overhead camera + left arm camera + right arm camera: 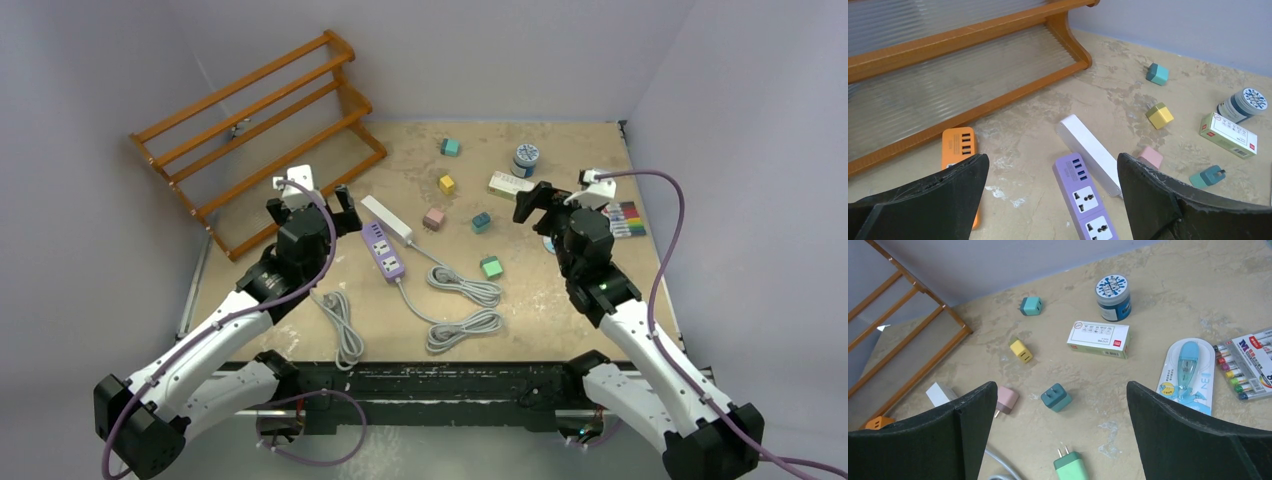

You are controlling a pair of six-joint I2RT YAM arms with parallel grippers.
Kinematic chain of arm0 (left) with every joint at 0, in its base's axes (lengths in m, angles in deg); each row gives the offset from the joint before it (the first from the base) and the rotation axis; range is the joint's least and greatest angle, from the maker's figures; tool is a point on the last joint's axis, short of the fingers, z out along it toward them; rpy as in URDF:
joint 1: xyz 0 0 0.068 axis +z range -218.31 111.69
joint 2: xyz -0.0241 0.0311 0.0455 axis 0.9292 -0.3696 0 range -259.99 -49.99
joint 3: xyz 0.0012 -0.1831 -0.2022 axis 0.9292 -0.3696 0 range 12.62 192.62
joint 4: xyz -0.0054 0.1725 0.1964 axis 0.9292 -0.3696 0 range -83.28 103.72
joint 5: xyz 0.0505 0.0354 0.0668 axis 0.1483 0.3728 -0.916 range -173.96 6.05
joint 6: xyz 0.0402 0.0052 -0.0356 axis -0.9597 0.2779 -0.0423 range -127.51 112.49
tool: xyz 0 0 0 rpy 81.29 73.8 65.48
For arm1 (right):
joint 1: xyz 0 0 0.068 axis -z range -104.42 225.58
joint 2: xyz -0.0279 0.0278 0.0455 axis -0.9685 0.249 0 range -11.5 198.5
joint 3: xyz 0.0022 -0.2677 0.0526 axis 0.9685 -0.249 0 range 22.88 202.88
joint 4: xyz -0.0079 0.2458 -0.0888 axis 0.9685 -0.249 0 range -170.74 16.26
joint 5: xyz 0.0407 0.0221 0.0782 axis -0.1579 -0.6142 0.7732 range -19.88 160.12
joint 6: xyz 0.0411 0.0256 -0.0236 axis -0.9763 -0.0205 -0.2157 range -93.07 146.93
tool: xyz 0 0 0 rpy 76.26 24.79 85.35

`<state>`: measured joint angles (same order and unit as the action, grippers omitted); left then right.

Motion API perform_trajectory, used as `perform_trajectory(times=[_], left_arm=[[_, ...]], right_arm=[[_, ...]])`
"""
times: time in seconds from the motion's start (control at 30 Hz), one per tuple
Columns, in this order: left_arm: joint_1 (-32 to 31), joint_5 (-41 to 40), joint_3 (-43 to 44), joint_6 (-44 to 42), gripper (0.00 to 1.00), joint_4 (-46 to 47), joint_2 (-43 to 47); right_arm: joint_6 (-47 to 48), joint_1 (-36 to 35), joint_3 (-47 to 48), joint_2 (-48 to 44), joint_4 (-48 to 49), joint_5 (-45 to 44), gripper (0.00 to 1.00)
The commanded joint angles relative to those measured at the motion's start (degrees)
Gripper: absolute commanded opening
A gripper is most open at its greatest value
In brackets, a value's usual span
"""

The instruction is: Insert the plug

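A purple power strip lies mid-table beside a white strip. My left gripper hovers open to the left of the purple strip's far end, with nothing between its fingers. An orange strip lies under its left finger. Loose plugs lie scattered: green, dark teal, pink, yellow and teal. My right gripper hangs open and empty over the table. The green plug and the dark teal plug lie below its gap.
A wooden rack leans at the back left. A blue jar, a small box, a marker set and a correction-tape pack lie at the right. Grey coiled cables run toward the front edge.
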<state>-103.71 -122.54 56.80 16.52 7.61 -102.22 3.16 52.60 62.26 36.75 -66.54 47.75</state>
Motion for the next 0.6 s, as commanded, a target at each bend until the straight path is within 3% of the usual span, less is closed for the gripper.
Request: perform_trajectory(times=[0.0,0.23,0.4,0.57], left_arm=[[-0.26,-0.23,2.6,1.08,1.0,0.58,0.14],[-0.29,-1.66,1.61,0.96,1.0,1.6,2.63],[-0.37,-1.86,0.59,-1.19,1.0,2.01,4.52],[-0.54,-5.4,0.56,-1.65,1.0,1.36,5.1]], right_arm=[[2.22,-0.31,0.98,-0.57,2.99,0.92,0.99],[4.6,-0.28,0.67,0.04,3.87,2.48,0.99],[9.26,-0.29,3.1,2.03,5.33,12.41,0.99],[8.79,-3.41,8.57,10.74,2.0,18.28,0.91]])
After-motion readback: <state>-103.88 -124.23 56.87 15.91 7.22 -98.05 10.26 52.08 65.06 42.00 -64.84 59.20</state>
